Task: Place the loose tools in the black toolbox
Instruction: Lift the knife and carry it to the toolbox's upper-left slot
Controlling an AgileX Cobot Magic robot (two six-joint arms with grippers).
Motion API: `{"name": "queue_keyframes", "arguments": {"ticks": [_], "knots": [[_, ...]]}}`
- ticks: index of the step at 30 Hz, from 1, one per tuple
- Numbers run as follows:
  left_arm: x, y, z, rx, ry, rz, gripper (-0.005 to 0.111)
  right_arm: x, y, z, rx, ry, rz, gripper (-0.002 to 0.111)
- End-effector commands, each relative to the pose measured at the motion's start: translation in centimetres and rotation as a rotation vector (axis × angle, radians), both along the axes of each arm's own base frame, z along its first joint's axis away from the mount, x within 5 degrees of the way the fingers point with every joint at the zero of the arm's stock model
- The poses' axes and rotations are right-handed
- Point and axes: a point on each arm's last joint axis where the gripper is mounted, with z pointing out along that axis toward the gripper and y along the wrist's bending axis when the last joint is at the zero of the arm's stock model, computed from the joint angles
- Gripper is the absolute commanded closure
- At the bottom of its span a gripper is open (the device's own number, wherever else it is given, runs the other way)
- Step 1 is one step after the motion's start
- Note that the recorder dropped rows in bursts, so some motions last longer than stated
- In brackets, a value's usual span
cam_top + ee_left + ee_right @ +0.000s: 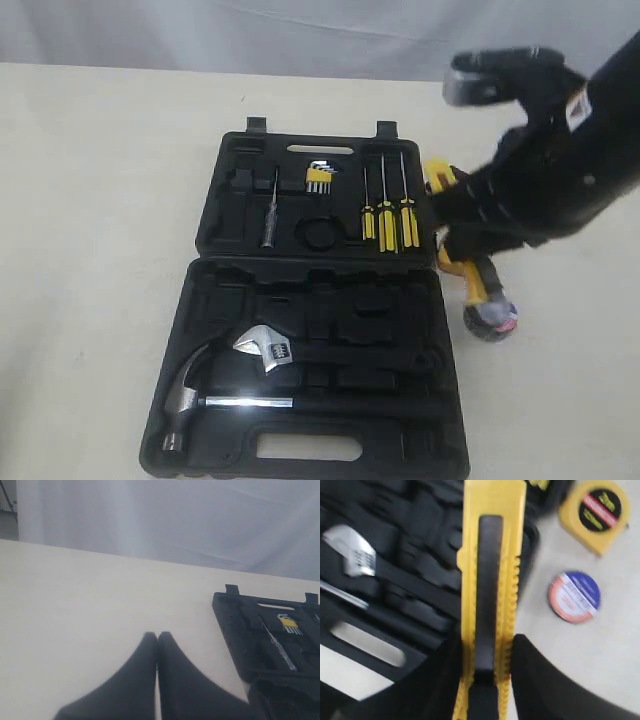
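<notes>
The right jaws are clamped on a yellow-and-black plastic utility knife [490, 580]. Their black fingers [542, 680] press its two long sides near one end, and the black slider runs up its middle. No brand can be read on the knife.

Seen from the right wrist, the knife's length lies across the edge of the large black plastic toolbox [405, 585], which stands open. Just past it on the cream tabletop [615, 645] are a square yellow tape measure [594, 514] and a dark tape roll [574, 596]. The measure's round black label carries a red-white stripe and yellow marks. The roll's label is purple, white and red. The writing on both is too blurred to read.

In the exterior view the blurred black right arm [560, 160] fills the upper right of the frame and hides most of what lies right of the toolbox [310, 300]. Only the tape roll [490, 318] shows clearly below it.

At lower left the toolbox holds a silver claw hammer [200, 392] and a silver adjustable wrench [266, 350]. In the upper half sit three yellow-black screwdrivers [386, 215] and yellow-holdered hex keys [320, 178].

The left jaws are together on nothing, over bare tabletop [75, 605] near the toolbox [260, 640].
</notes>
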Motion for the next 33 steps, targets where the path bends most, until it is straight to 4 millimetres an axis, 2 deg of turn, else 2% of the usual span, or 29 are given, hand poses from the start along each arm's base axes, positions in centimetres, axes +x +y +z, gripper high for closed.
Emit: {"name": "queue_keyframes", "arguments": {"ticks": [1,4,8,12,15,18,24,28,33], "knots": [[0.0,-0.1,0.1,-0.008,0.003,-0.006,0.107,1.4,2.4,4.4,0.192,-0.132,-0.047,0.109],[0.0,-0.1,0.1,-0.008,0.003,-0.006,0.107,3.0,5.0,5.8,0.224,-0.208,-0.057,0.109],[0.0,-0.1,0.1,-0.008,0.003,-0.006,0.107,5.3,9.8,5.7,0.196,-0.337,-0.07,0.109],[0.0,-0.1,0.1,-0.008,0.003,-0.006,0.107,6.9,15.2,2.9,0.132,-0.467,-0.094,0.109],[0.0,-0.1,0.1,-0.008,0.003,-0.006,0.107,8.3,17.7,0.1,0.091,-0.517,-0.168,0.109],[0.0,-0.1,0.1,-0.008,0.003,-0.006,0.107,9.9,19.3,-2.4,0.097,-0.531,-0.241,0.109],[0.0,-0.1,0.1,-0.008,0.003,-0.006,0.107,11.9,21.8,-7.1,0.091,-0.512,-0.21,0.109],[0.0,-0.1,0.1,-0.008,0.003,-0.006,0.107,12.6,22.4,-9.6,0.056,-0.485,-0.216,0.109],[0.0,-0.1,0.1,-0.008,0.003,-0.006,0.107,12.9,22.4,-11.7,0.022,-0.462,-0.221,0.109]]}}
